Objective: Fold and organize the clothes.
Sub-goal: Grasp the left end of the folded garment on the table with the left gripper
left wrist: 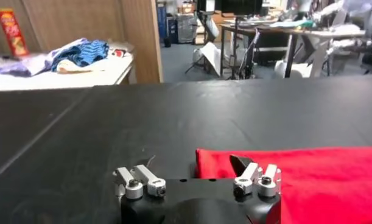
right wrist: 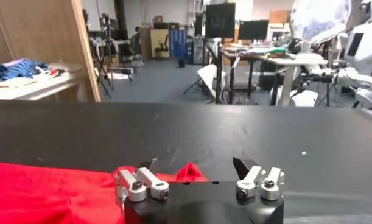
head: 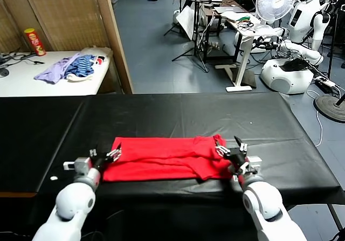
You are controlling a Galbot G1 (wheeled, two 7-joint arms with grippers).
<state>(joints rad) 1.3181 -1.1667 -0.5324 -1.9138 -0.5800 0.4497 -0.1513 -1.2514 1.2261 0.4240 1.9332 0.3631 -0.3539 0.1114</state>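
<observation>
We see the shirt lying low in the centre of the frame on the black bench, folded into a long band. The left pincer and right pincer stand wide open at its ends, holding nothing. We judge further folds remain.

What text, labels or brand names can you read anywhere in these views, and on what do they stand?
None can be read.
Red canister on the white side table: printed wrapper, too blurred to read.
Red T-shirt on the black table: plain side up, no print or tag showing.
Monitor in the background: dark, nothing legible.
</observation>
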